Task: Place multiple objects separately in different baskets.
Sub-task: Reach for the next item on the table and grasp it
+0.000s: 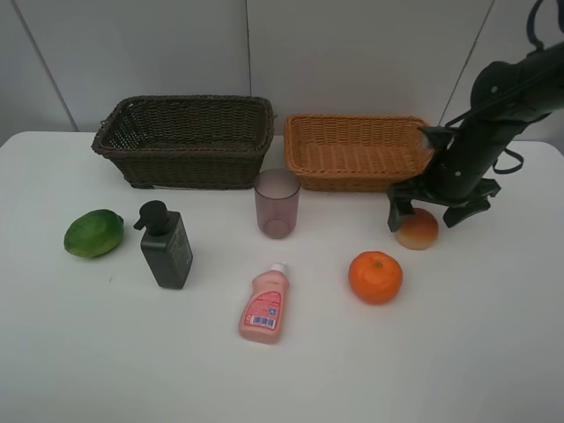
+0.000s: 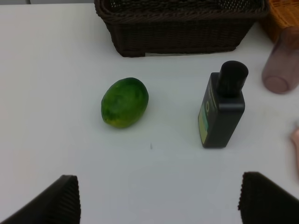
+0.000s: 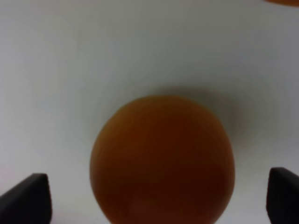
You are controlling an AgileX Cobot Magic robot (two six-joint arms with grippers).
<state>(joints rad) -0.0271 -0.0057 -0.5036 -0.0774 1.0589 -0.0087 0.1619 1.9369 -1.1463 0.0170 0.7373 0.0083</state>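
My right gripper [image 1: 426,214] is open and straddles the red-yellow peach [image 1: 417,229], just in front of the light tan basket [image 1: 352,178]. In the right wrist view the peach [image 3: 161,158] fills the space between the fingertips [image 3: 25,198], which stand apart from it. The orange [image 1: 375,277], pink white-capped bottle [image 1: 264,306], mauve cup [image 1: 277,203], dark green pump bottle [image 1: 166,247] and green fruit [image 1: 93,233] sit on the table. My left gripper [image 2: 161,203] is open and empty, above the table short of the green fruit [image 2: 124,102] and pump bottle [image 2: 223,109].
The dark brown basket [image 1: 185,165] stands at the back left, beside the tan one; both look empty. It also shows in the left wrist view [image 2: 182,32], with the cup [image 2: 280,65] off to one side. The white table [image 1: 476,352] ends at a wall behind.
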